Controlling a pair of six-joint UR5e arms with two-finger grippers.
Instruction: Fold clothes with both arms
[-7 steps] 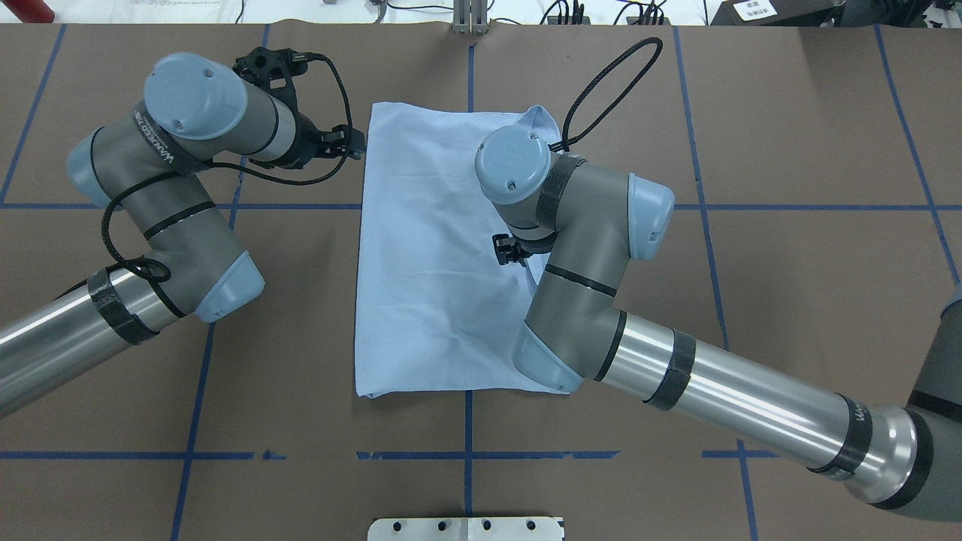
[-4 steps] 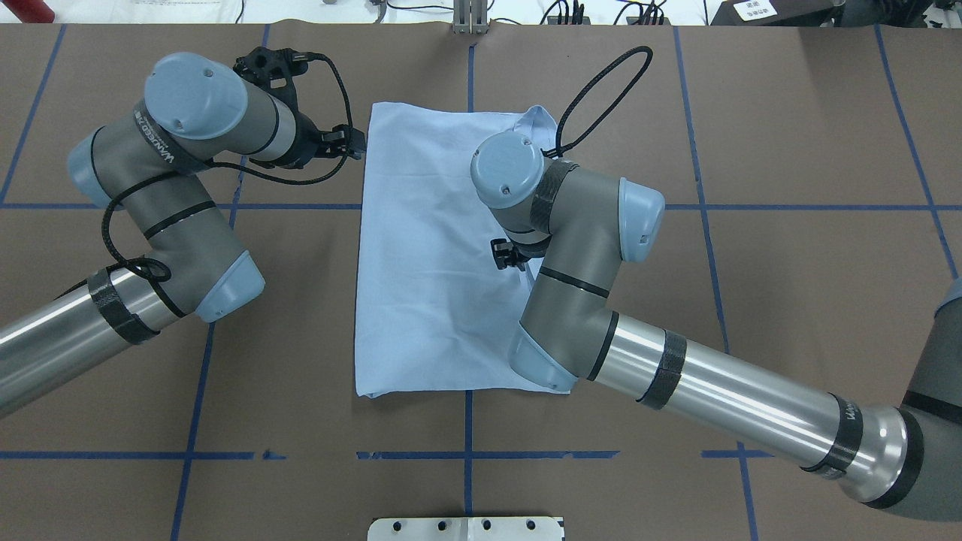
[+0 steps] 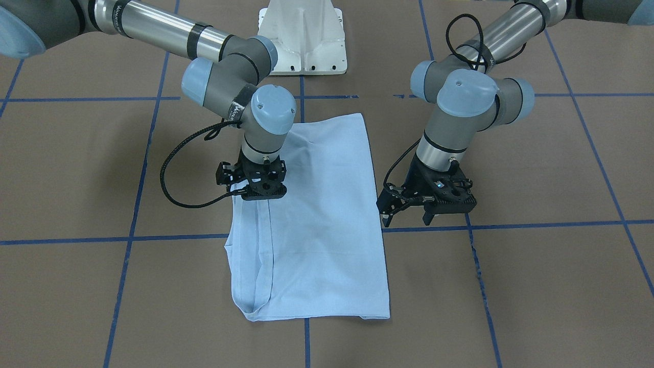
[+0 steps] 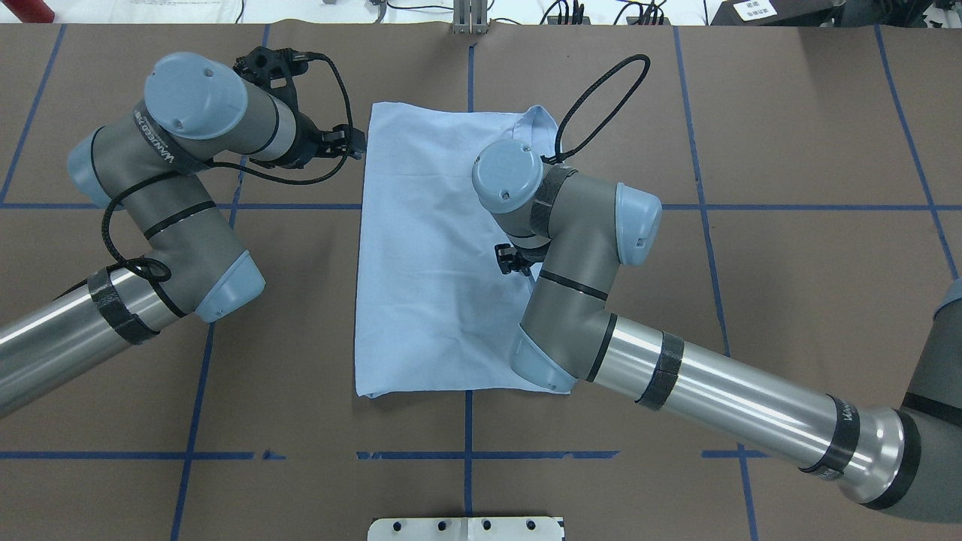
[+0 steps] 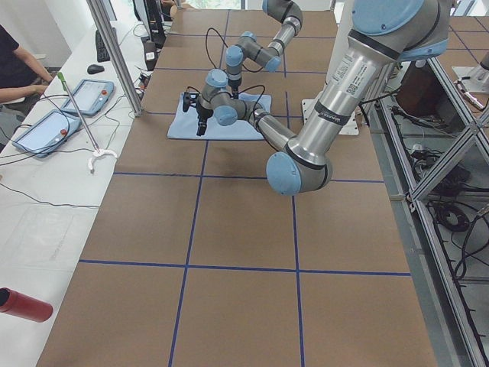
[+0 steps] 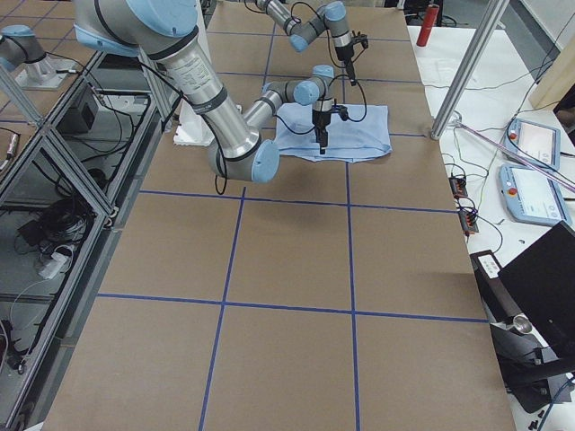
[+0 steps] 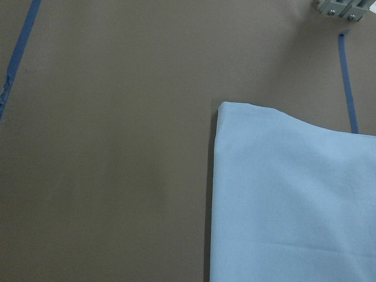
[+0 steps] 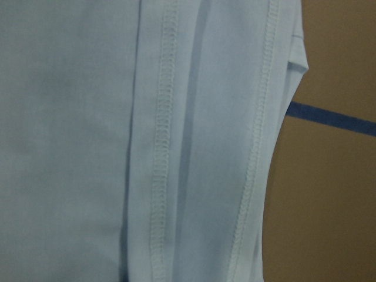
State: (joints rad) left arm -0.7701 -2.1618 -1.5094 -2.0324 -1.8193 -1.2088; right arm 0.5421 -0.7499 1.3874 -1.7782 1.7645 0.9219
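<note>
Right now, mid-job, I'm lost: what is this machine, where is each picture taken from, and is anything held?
Two silver-grey jointed robot arms work at a brown table marked with blue tape. One view looks down from behind the robot, one faces it so sides swap, two look along the table from its ends, two ride the wrists. A light blue T-shirt lies folded into a long strip. The black right gripper is down on its hemmed edge; the left gripper hangs beside a far corner. Whether either pinches cloth, I cannot tell.

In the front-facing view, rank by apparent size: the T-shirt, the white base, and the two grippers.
T-shirt
white base, cut off at the top edge
then left gripper and right gripper, too alike to rank
</note>
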